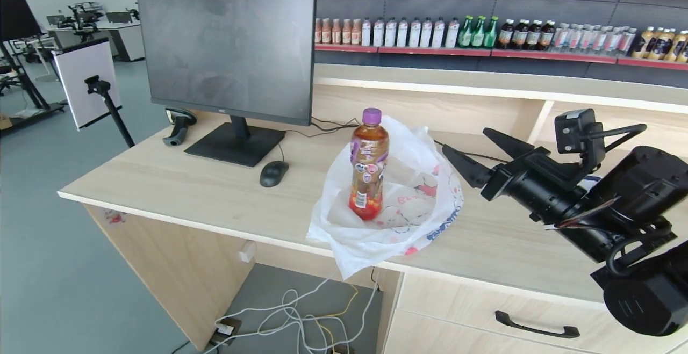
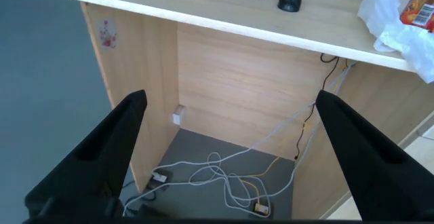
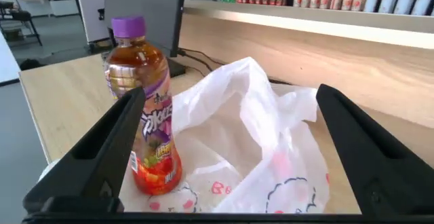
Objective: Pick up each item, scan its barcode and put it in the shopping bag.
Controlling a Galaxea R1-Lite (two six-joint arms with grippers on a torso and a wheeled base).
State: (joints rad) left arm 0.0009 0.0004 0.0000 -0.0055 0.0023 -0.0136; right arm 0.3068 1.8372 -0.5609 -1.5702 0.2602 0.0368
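the bottle point(image 1: 368, 166) stands upright at the middle of the head frame, its base on the spread plastic of the shopping bag point(image 1: 424, 203) on the surface point(image 1: 188, 182). its purple cap points up and its long axis is vertical. my right pincer point(image 1: 463, 139) hangs to the right of it, spread wide, tips aimed left at the bag. i judge it the nearer arm. my left pincer point(image 2: 230, 98), also spread, sits low in front of the surface.
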